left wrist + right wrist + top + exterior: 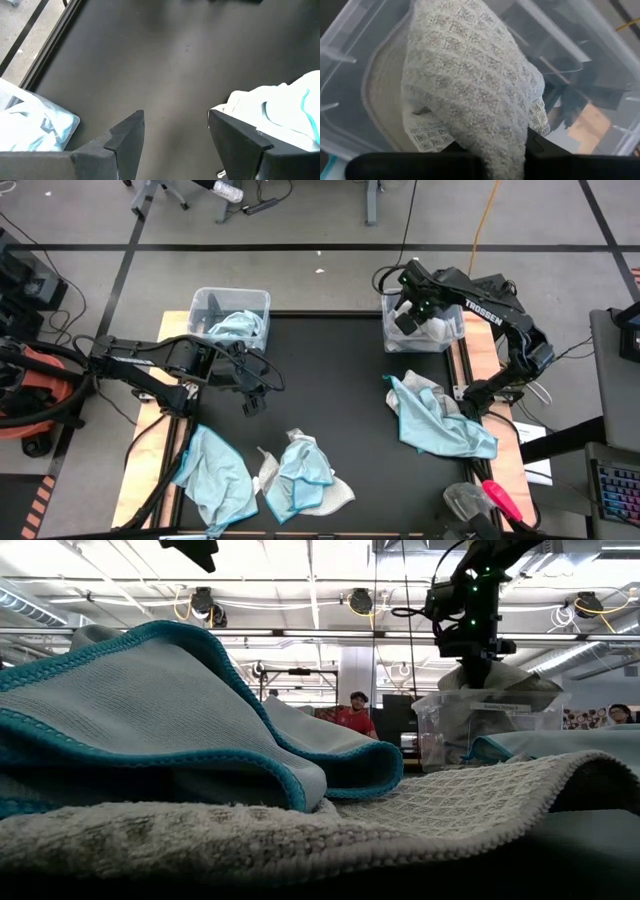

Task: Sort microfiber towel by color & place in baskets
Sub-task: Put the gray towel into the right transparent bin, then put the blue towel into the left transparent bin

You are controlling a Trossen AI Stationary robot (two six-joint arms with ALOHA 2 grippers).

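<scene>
My right gripper point(408, 318) hangs over the right clear basket point(452, 332) at the mat's far right and is shut on a grey waffle towel point(470, 75). The low view shows that gripper point(470, 645) above the basket point(500, 725). My left gripper point(250, 402) hovers open over the bare black mat, near the left basket point(215, 302), which holds a blue towel point(240, 325). In the left wrist view the open fingers point(127, 132) frame only the mat. Other towels lie crumpled on the mat. My right gripper holds the grey towel by a bunched fold point(492, 142) from above, pointing down into the right basket. The cloth covers the fingertips, so the exact pinch is hidden. The towel hangs below the fingers and its lower part point(385, 100) spreads inside the basket.
A blue towel point(215, 475) lies at the near left. A blue and grey pile point(300, 475) sits near centre. Another blue and grey pile point(435, 415) lies at the right. A red-handled object point(500, 502) lies at the near right corner. People point(355, 715) stand in the room beyond.
</scene>
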